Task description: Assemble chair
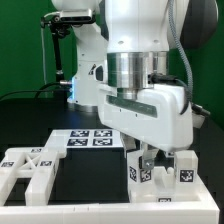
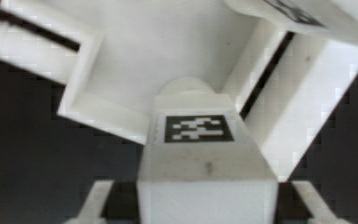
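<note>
Black tabletop (image 1: pixel 95 186), white blocky tagged chair piece (image 2: pixel 197 150) between gripper's (image 1: pixel 150 158) closed, gripping fingers (image 2: pixel 98 202)

There is one flat white marker board (image 1: pixel 88 138). Near it stand two small white tagged plastic blocks (image 1: pixel 135 172).

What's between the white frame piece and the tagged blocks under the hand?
Nothing: bare black table separates the frame piece from the blocks, in the exterior view.
</note>
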Action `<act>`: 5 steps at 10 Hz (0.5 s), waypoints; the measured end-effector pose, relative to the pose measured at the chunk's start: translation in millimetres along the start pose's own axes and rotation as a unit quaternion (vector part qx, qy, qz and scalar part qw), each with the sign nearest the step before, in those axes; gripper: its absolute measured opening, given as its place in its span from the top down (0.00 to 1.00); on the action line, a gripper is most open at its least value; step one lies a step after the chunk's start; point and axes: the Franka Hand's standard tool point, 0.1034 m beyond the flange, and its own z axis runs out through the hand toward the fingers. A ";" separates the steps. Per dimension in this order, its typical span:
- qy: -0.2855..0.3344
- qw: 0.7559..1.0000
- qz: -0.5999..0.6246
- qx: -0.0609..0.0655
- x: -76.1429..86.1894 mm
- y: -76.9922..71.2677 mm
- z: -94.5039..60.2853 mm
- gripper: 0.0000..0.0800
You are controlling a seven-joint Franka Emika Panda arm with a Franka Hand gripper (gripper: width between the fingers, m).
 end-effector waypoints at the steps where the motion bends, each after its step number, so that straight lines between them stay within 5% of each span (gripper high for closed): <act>1: 0.000 1.000 0.001 0.000 0.0 0.0 0.0 0.64; 3: 0.000 1.000 -0.008 0.000 -0.2 -0.1 0.0 0.64; 5: -0.001 0.999 -0.038 0.001 -2.2 -1.1 -0.7 0.26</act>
